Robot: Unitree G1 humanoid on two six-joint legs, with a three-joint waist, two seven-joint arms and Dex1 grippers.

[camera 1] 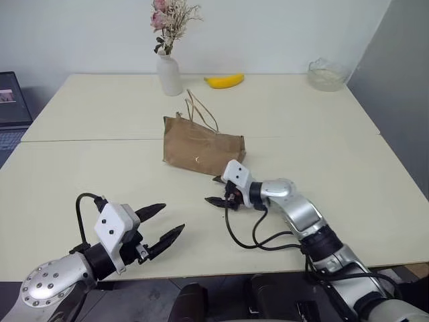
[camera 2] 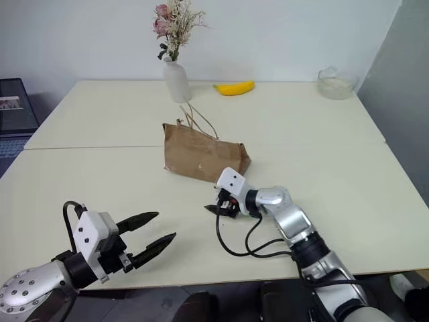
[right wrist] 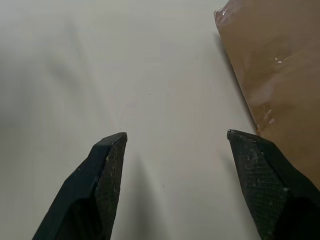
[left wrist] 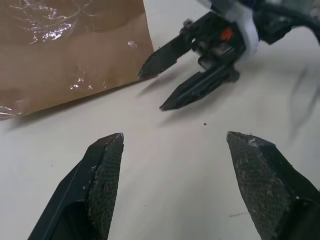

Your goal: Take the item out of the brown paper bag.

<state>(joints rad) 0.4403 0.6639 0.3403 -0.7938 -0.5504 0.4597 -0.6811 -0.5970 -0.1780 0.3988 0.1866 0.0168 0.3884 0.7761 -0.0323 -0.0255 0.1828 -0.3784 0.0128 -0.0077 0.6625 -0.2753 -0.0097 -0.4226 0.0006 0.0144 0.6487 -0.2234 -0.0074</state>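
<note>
Currently both hands open & empty: right hand (camera 1: 216,194) low beside brown paper bag (camera 1: 201,149) mid-worktop (camera 1: 348,154), left hand (camera 1: 163,224) apart. Item hidden, prob inside. Risk: 1-handed reach shoves bag away.

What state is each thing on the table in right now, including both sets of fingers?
Brown paper bag: standing upright, handles loose, untouched.
Banana: lying on the table beyond the bag.
Vase: upright, holding dried flowers.
Left gripper: fingers open, empty.
Right gripper: fingers open, empty, beside the bag.

Bare table (camera 1: 100,168) left of brown paper bag (camera 1: 201,151), vase (camera 1: 169,75) and banana (camera 1: 225,81) behind it
</note>
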